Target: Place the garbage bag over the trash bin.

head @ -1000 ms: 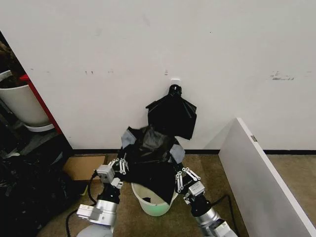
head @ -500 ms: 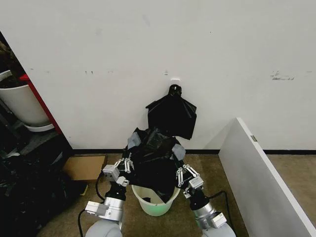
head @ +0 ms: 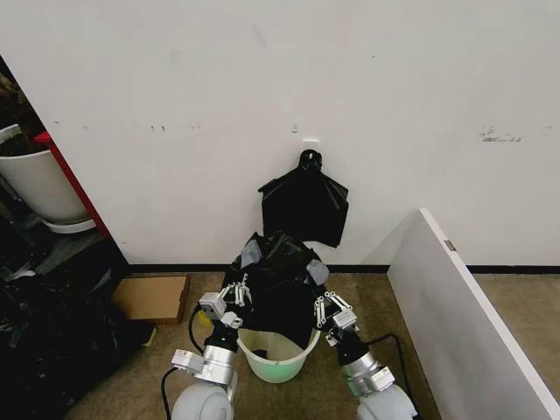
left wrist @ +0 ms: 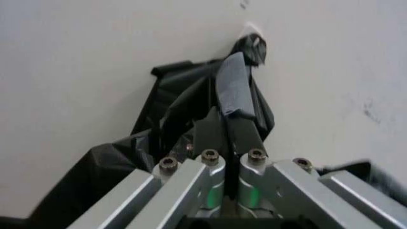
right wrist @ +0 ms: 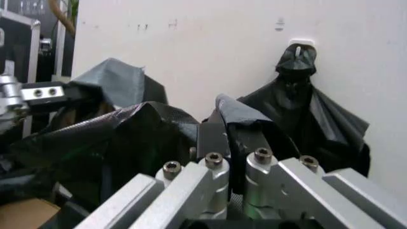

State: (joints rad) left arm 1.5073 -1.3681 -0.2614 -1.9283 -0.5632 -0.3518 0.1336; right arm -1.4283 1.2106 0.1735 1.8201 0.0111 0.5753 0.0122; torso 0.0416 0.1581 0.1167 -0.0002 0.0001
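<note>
Even, soft indoor light; white wall [head: 394,87] bright, no glare. Left wrist view blurred; dark left corner underexposed.

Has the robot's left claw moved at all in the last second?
Yes. The left tool, shut on the garbage bag, has shifted rightward toward the trash bin and away from the cardboard box, closing in on the right tool.

Silver screw-studded claws, black cables
</note>
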